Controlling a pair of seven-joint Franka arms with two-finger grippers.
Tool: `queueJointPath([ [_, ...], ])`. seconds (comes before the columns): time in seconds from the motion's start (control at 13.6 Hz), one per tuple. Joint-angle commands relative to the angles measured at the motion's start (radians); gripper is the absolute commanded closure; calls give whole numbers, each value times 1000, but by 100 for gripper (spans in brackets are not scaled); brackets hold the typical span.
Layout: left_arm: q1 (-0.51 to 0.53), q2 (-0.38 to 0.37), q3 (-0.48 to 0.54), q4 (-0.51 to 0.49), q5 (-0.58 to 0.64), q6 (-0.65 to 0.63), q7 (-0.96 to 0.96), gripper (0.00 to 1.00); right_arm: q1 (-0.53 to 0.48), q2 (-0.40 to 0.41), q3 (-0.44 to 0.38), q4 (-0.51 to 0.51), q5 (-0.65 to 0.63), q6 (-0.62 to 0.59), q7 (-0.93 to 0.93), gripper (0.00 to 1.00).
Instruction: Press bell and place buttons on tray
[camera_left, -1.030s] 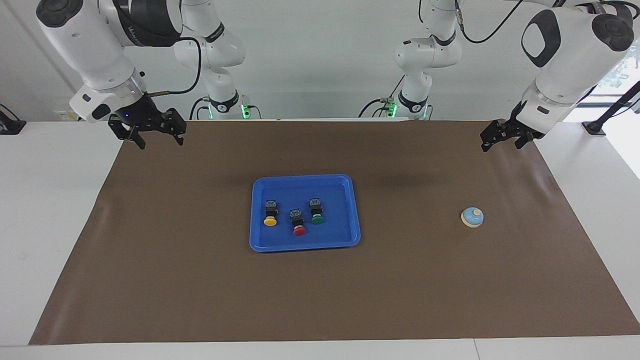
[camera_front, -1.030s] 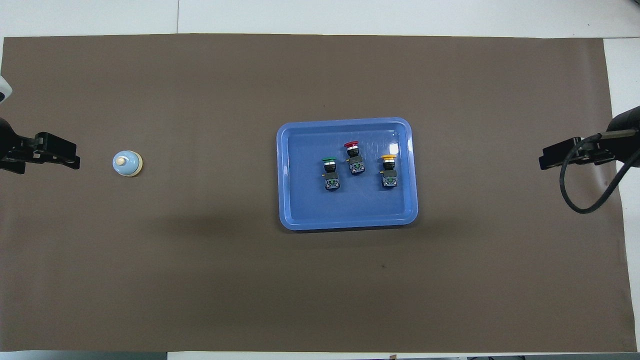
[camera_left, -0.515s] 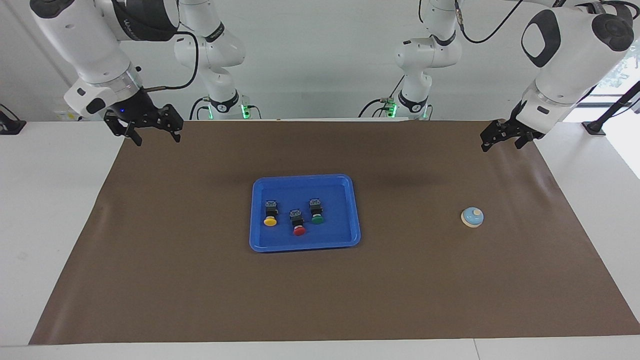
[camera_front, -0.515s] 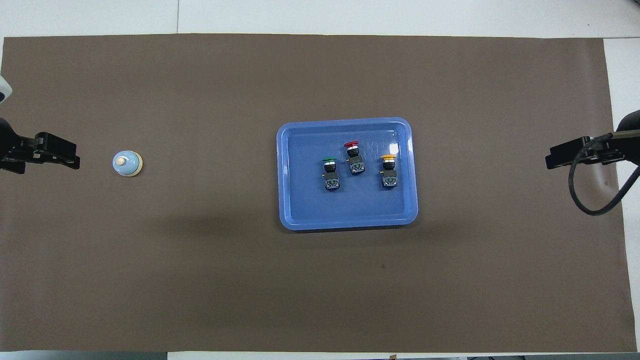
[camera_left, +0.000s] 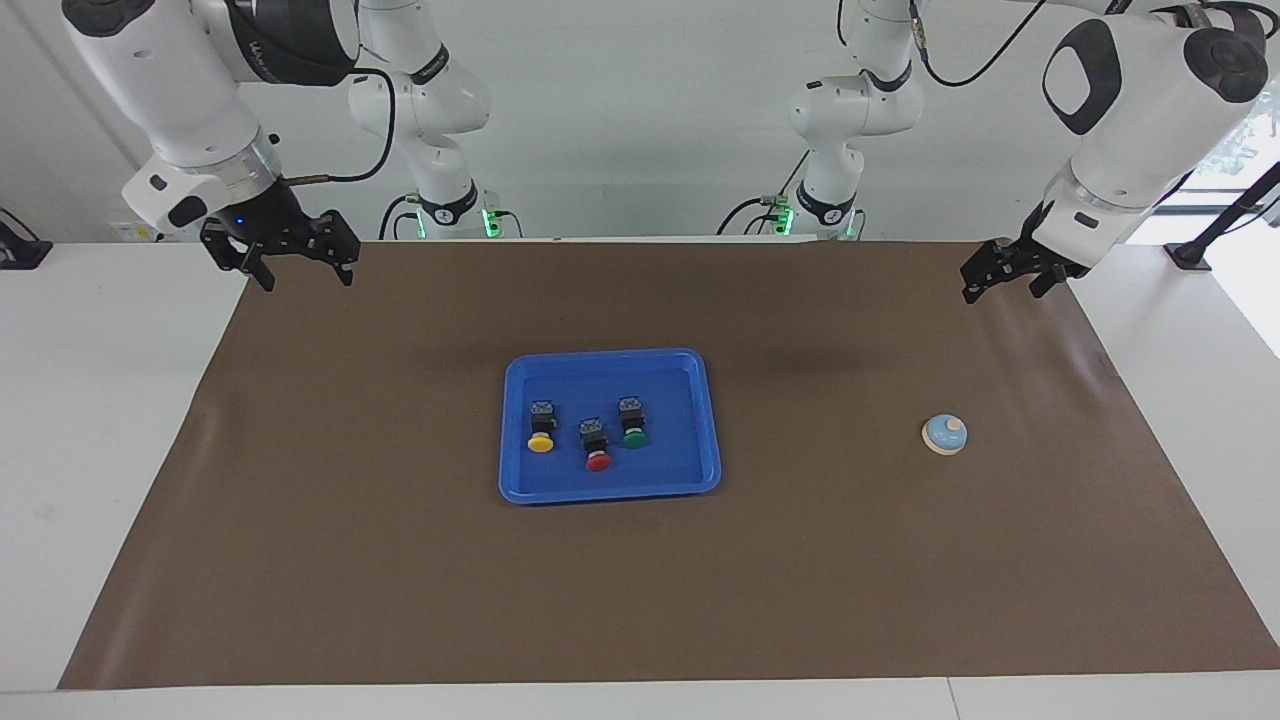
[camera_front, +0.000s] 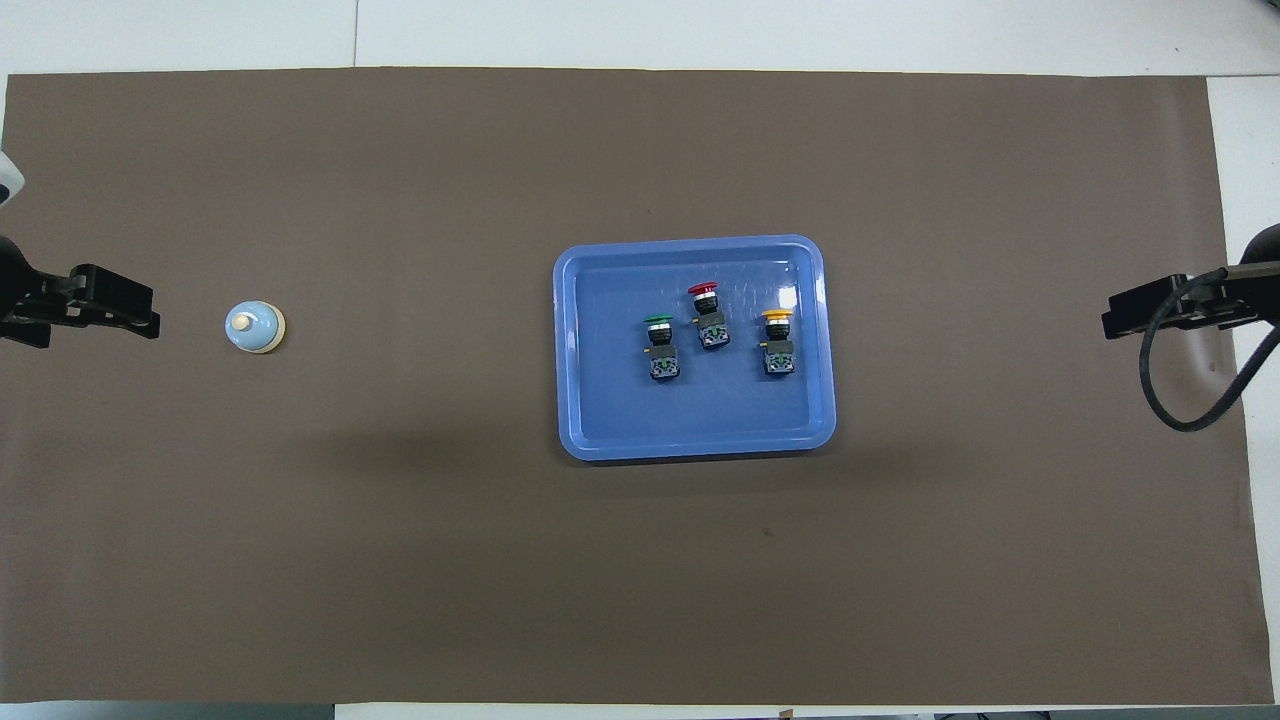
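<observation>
The blue tray (camera_left: 690, 470) (camera_front: 690, 243) lies mid-mat. In it lie three buttons on their sides: yellow (camera_left: 540, 442) (camera_front: 778, 340), red (camera_left: 597, 460) (camera_front: 707, 314) and green (camera_left: 634, 437) (camera_front: 659, 345). The light blue bell (camera_left: 944, 435) (camera_front: 255, 327) stands alone on the mat toward the left arm's end. My left gripper (camera_left: 1000, 290) (camera_front: 140, 318) hangs open and empty over the mat's edge at that end. My right gripper (camera_left: 306, 280) (camera_front: 1112, 322) is open and empty, raised over the mat's edge at the right arm's end.
A brown mat (camera_left: 400, 560) covers most of the white table (camera_left: 90, 400). A black cable (camera_front: 1165, 400) loops down from the right wrist.
My right gripper has risen and drawn back toward its own end of the table. The left arm, the bell, the tray and the buttons have not moved.
</observation>
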Motion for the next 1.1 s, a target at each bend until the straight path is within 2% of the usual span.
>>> queueJointPath([
  [0.0, 9, -9, -6, 6, -8, -16, 2, 0, -6, -5, 6, 7, -11, -48, 56, 0],
  [0.22, 8, -7, -6, 6, -8, -18, 2, 0, 0, -9, 7, 4, -12, -55, 116, 0],
  [1.03, -12, -23, -6, -7, -8, -18, -1, 0, -1, -13, 9, -2, -11, -54, 110, 0],
])
